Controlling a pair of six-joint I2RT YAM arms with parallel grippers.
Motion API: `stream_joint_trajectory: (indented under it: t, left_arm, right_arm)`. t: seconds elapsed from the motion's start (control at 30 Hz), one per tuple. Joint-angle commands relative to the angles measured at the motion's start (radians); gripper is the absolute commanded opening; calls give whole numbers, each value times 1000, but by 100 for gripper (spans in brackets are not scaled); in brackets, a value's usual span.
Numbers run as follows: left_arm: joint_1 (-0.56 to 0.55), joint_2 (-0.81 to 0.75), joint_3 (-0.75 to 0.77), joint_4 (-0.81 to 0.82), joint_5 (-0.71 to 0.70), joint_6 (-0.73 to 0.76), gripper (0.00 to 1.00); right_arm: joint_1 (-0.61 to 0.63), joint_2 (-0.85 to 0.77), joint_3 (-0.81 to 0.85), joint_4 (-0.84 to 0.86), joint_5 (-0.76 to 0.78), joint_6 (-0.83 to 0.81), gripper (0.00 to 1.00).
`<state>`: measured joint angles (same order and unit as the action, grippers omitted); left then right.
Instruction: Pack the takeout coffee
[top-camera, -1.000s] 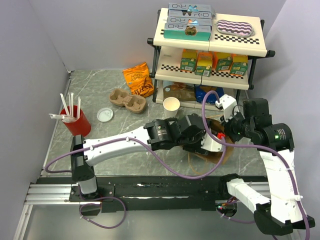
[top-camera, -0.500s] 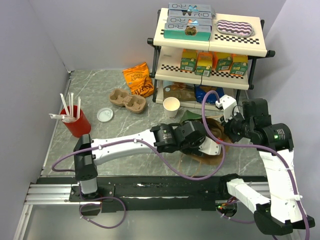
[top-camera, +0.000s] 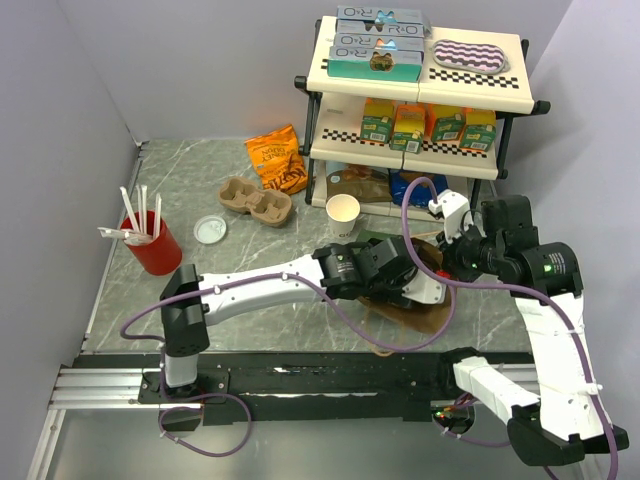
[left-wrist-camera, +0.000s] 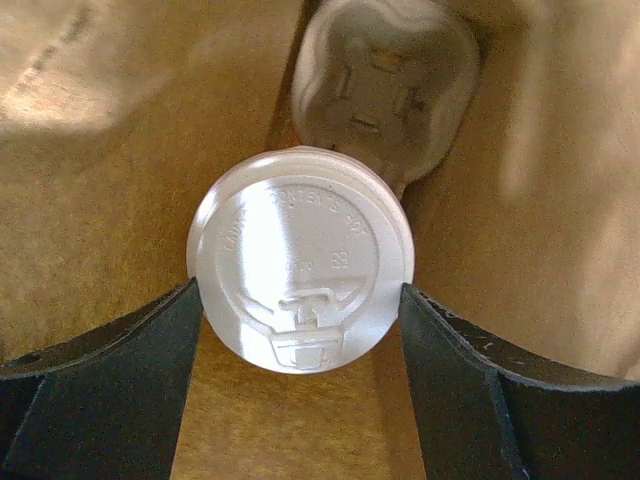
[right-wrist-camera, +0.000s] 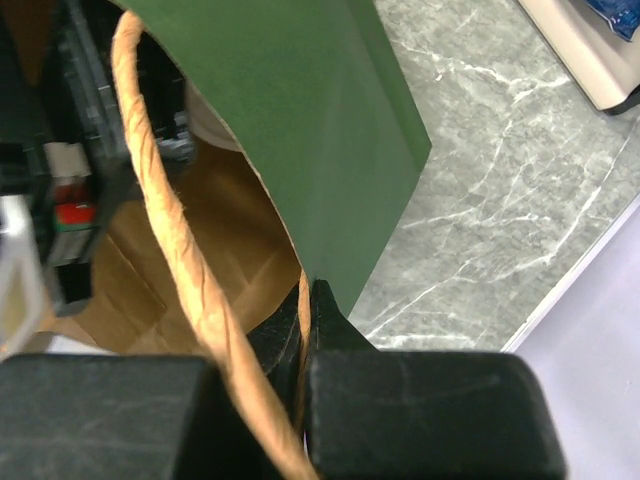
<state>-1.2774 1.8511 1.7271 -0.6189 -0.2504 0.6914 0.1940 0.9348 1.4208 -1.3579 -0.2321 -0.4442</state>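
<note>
In the left wrist view my left gripper (left-wrist-camera: 300, 292) is shut on the takeout coffee (left-wrist-camera: 300, 255), a cup seen from above with its round white sip lid on. It sits inside the brown paper bag (left-wrist-camera: 120, 180). An empty well of a pulp cup (left-wrist-camera: 385, 85) carrier is just behind it in the bag. In the top view the left gripper (top-camera: 418, 284) reaches into the bag (top-camera: 432, 318), which is green outside. My right gripper (right-wrist-camera: 305, 300) is shut on the bag's rim (right-wrist-camera: 330, 120) beside its twisted paper handle (right-wrist-camera: 175, 250), holding the bag open; it also shows in the top view (top-camera: 452, 262).
An unlidded cream cup (top-camera: 343, 214) stands in front of the shelf rack (top-camera: 420, 150). A brown pulp carrier (top-camera: 254, 199), a loose white lid (top-camera: 210, 229), an orange snack bag (top-camera: 277, 158) and a red cup of straws (top-camera: 150, 242) are at the left.
My left arm has stretched further right and carried the lidded cup deeper into the bag. The right gripper has kept its hold on the bag's rim.
</note>
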Motion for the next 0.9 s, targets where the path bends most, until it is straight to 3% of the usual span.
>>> stream_joint_trajectory:
  t: [0.0,0.57,0.87]
  left_arm:
    - [10,26,72,-16,-16,-20,1]
    - [53,-18,20,-56,-23,-78,1]
    - [55,-65,55,-73,126,-108,1]
  right_arm:
    - [4,-7,16,-12,-13,24,0]
    - [4,2,-14,2,13,22,0]
    - [4,15,-13,16,7,29,0]
